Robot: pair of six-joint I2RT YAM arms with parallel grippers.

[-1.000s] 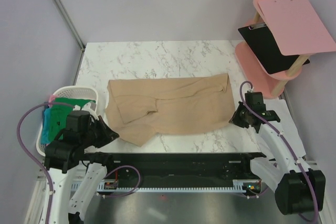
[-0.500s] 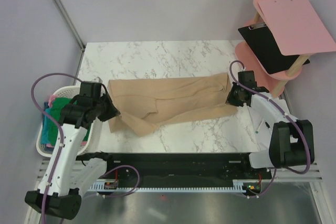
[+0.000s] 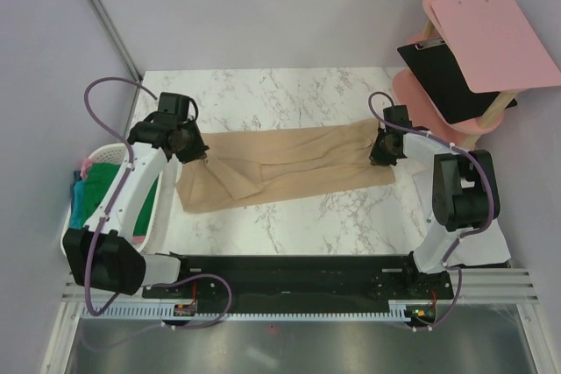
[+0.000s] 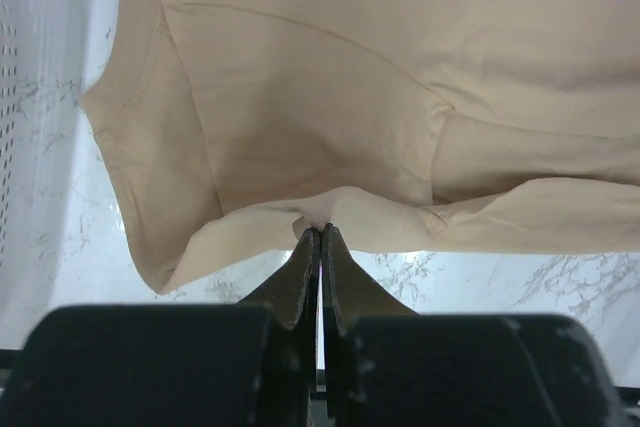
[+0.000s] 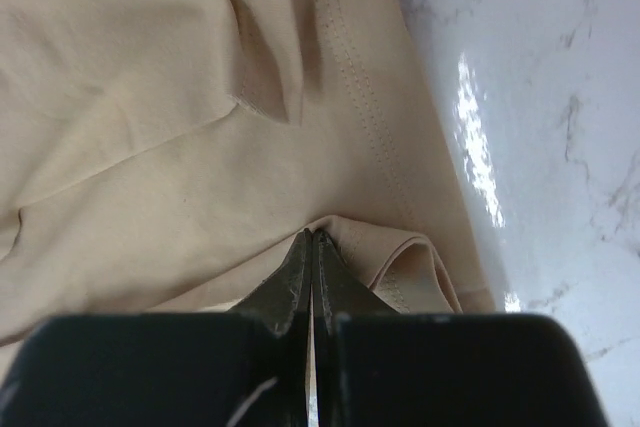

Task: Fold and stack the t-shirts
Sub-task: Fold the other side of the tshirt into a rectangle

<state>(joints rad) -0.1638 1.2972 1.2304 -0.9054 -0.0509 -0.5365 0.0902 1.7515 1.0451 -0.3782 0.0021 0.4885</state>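
While left jaws, right jaws pinch one tan t-shirt (image 3: 289, 165), several other t-shirts (image 3: 107, 185) occupy one basket (image 3: 116, 148).

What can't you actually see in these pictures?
- Top view: the left arm covers part of the basket, so the shirts in it cannot be counted.
- Wrist views: the shut left gripper and right gripper hide how many layers of the tan t-shirt each pinches.
- Top view: the pink clipboard covers part of the black clipboard.
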